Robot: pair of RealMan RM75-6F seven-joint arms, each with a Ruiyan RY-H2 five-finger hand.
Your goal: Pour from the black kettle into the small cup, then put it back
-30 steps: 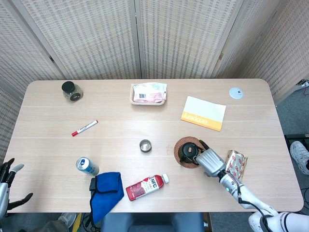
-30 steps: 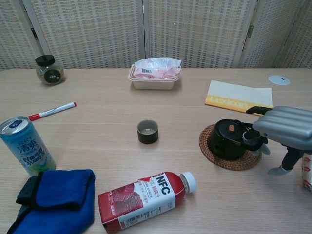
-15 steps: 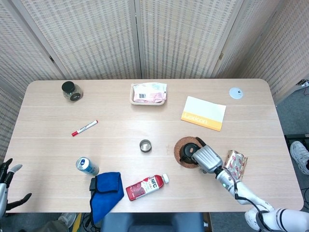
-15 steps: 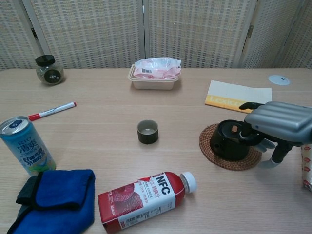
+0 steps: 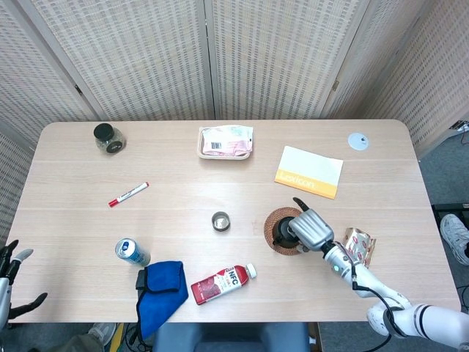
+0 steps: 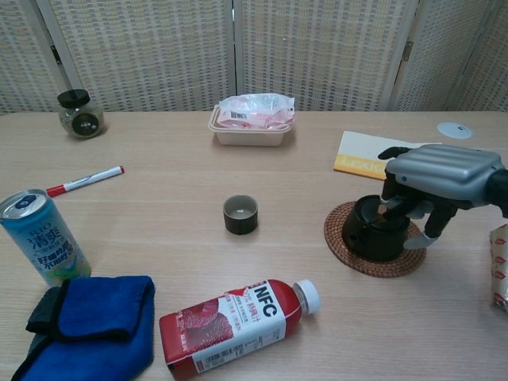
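Head view: the black kettle [image 5: 282,232] is sitting on a woven coaster [image 5: 272,217], right of the small cup [image 5: 220,221]; the right hand [image 5: 311,229] is covering it, grasp unclear, and the left hand [image 5: 9,270] is hanging spread off-table. Chest view: a juice bottle [image 6: 238,321] is lying near the cup's front.

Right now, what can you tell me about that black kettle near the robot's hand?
The black kettle is small, squat and dark with a matte look. It stands upright on a round woven brown coaster, to the right of the small cup. The right hand is over its top, fingers curling down around it; its lid and handle are mostly hidden.
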